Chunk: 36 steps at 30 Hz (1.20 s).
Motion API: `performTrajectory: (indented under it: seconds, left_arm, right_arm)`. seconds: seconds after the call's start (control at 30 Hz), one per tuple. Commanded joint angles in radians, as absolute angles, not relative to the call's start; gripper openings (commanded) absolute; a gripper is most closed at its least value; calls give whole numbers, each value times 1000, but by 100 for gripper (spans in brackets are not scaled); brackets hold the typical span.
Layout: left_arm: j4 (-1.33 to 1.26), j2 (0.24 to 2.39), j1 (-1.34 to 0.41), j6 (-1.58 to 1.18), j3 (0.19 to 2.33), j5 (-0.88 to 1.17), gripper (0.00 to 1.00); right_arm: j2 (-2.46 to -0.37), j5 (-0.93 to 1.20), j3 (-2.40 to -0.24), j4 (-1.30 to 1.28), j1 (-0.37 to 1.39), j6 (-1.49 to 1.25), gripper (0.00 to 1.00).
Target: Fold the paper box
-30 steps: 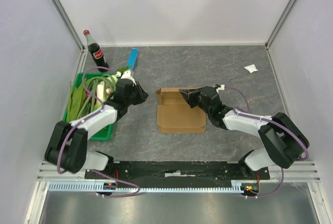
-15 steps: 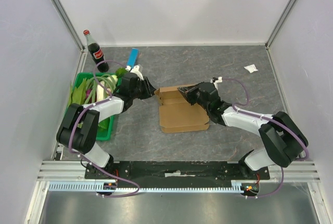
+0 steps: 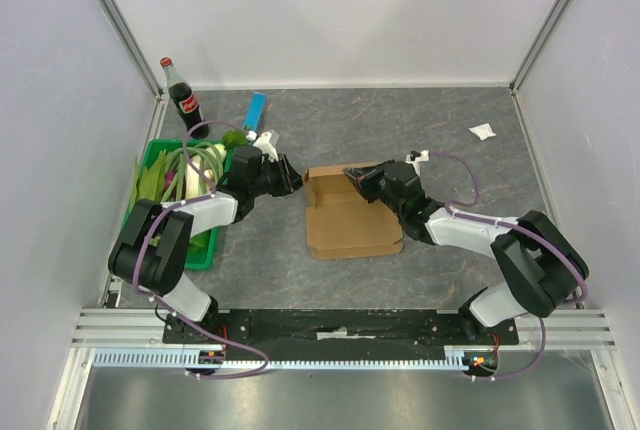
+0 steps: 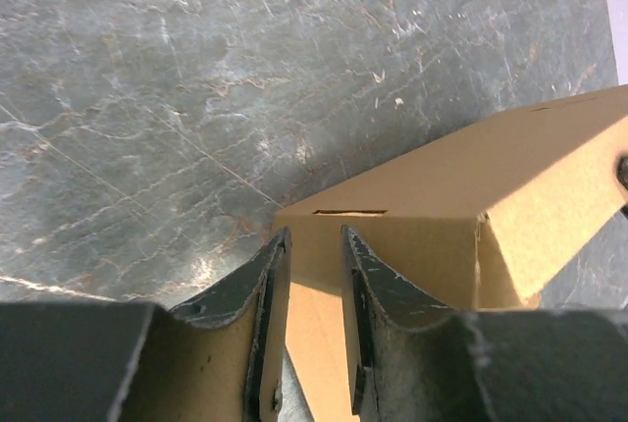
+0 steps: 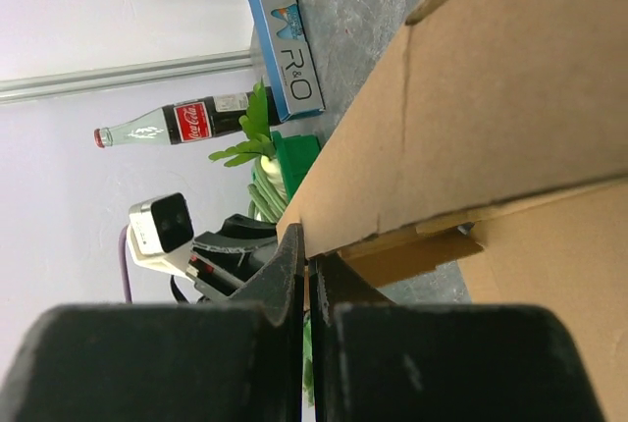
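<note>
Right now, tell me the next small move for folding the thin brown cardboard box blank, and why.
Probably ease the left gripper forward and close it on the corner of the thin brown cardboard box blank: its fingers stand apart right at that corner, while the right gripper is shut on a raised flap.

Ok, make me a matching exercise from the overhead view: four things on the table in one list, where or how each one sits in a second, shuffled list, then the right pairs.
Things:
1. paper box
2. cola bottle
3. blue bar
4. white scrap

Places or states:
A. standing upright in the far left corner
B. small, alone at the far right
C. brown, in the middle, one flap raised
D. lying flat near the back, left of centre

Pairs: 1-C, 2-A, 3-D, 4-B
</note>
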<state>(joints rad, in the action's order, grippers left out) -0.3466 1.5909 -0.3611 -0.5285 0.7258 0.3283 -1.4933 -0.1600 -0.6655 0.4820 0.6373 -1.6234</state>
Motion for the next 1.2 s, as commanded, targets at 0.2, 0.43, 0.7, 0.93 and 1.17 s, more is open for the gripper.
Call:
performTrajectory:
  seconds: [0.2,0.43,0.7,0.93,1.17]
  left_arm:
    - [-469,1548,-477,-486,689,344,33]
    - [-535,1483,-549,-427,612,163,41]
    - [-532,1477,-612,-341,612,-56,35]
    - [-577,1477,-663,-278,600,-261,35]
    - [-588,1413,-667,-222,581,-263,38]
  right_arm:
    - [-1522,-183,-623,488,640,-1704,0]
    - [-1499,-181,-591,506,640,-1707,0]
    - [-1482,-166,-551,535,640,-1709,0]
    - [-1466,-163,-543,537,640,-1710,0]
    - [-1453,-159,-540,534,640,-1710,0]
